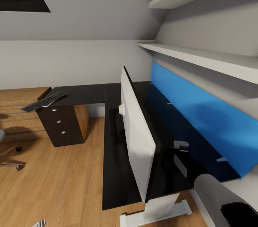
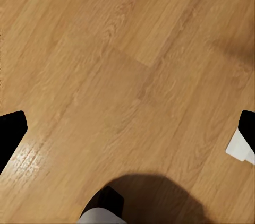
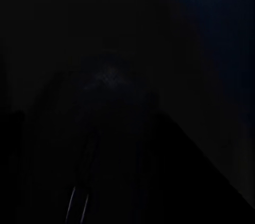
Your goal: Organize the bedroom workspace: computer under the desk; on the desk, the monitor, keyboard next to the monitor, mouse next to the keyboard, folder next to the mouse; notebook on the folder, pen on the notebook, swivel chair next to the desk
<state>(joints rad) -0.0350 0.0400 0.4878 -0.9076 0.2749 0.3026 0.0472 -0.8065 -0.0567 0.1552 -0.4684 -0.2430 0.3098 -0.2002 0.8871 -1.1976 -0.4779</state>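
Floorboards (image 2: 127, 65) of warm wood lie under the left gripper (image 2: 127, 128), whose two dark fingertips (image 2: 11, 128) sit at opposite edges of the left wrist view, wide apart with nothing between them. The right wrist view is almost wholly dark, so I cannot tell whether the right gripper is apart or together; a pale rounded part of the right arm (image 1: 215, 191) shows at the lower right of the head view.

Just beyond it, in the centre of the frame, the monitor (image 1: 138, 137) stands on the desk (image 1: 118, 180), seen nearly edge-on with its white back toward the camera and its screen facing the blue wall panel (image 1: 204, 119) on the right. So the monitor already counts as on the desk, though it looks turned the wrong way for use.

Further back, at middle left, the keyboard (image 1: 43, 101) lies on the desk's far wing above the drawer unit (image 1: 61, 123), well apart from the monitor; it likely needs moving closer. A chrome leg of the swivel chair (image 1: 10, 164) shows at the left edge, well apart from the desk. Mouse, folder, notebook and pen steps appear to remain.
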